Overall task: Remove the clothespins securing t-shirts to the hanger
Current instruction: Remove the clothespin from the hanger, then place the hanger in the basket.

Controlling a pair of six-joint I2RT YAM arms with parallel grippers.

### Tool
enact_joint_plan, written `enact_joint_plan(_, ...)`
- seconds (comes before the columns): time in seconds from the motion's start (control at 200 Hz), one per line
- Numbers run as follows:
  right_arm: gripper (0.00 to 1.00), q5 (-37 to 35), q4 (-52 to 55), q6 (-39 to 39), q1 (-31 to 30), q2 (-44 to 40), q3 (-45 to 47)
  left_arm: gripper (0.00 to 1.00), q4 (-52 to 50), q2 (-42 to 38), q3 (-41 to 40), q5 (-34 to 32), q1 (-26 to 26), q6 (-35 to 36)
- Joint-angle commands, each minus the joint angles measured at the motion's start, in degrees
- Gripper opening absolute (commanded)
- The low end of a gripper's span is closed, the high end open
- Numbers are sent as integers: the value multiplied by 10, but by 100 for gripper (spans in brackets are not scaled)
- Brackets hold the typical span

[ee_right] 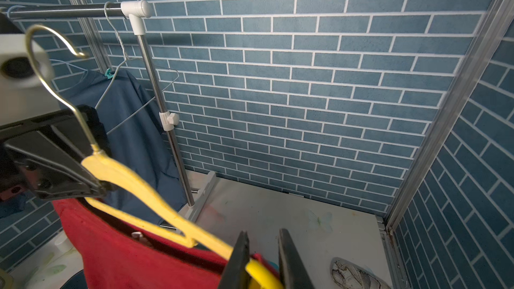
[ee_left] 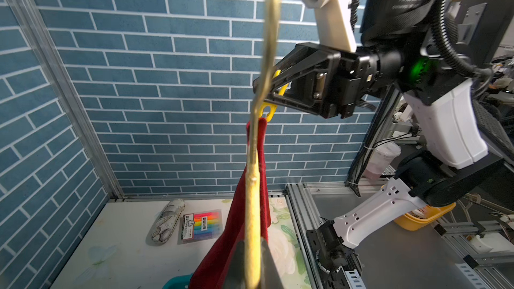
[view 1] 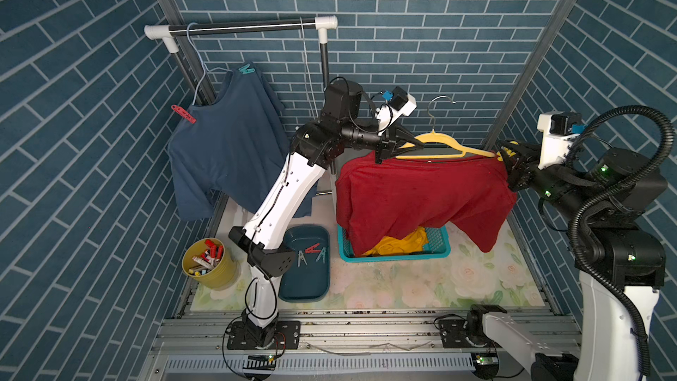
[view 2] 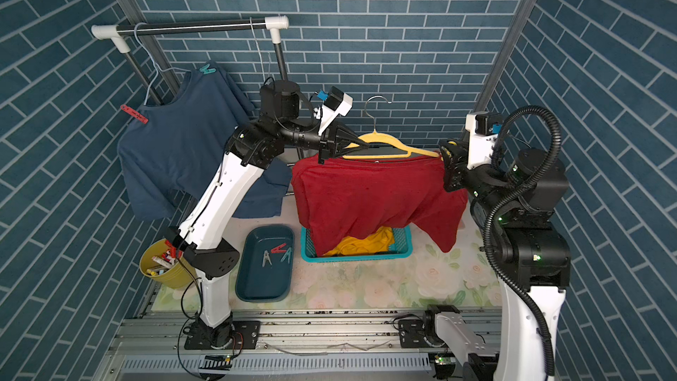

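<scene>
Your yellow clothespin (ee_left: 268, 108) sits on the end of the yellow hanger (ee_right: 116, 170) nearest your right arm, pinning the dark red t-shirt (view 1: 421, 196) to it. Your right gripper (ee_right: 262, 248) grips that pin between nearly closed jaws. Your left gripper (view 1: 421, 144) is clamped tight on the hanger's other shoulder, off the rack (view 1: 241, 26) and above the teal basket (view 1: 436, 251), where the orange-yellow t-shirt (view 1: 399, 243) lies. 3 loose clothespins (view 1: 312, 249) lie in the dark tray (view 1: 311, 287). On the rack, the slate blue t-shirt (view 1: 227, 141) carries 1 teal clothespin (view 1: 246, 69) and 1 red clothespin (view 1: 183, 113).
</scene>
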State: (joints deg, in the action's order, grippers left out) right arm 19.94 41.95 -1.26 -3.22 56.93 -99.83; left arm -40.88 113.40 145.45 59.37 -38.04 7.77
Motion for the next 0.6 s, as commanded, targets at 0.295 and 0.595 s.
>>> enact_joint_plan(0.295, 0, 5, -2, -16, -2, 2, 13, 0, -48, -53, -174, 30, 11, 78)
enact_joint_plan(0.595, 0, 43, -15, -56, -2, 23, 28, 0, 23, -156, -399, 10, 66, 78)
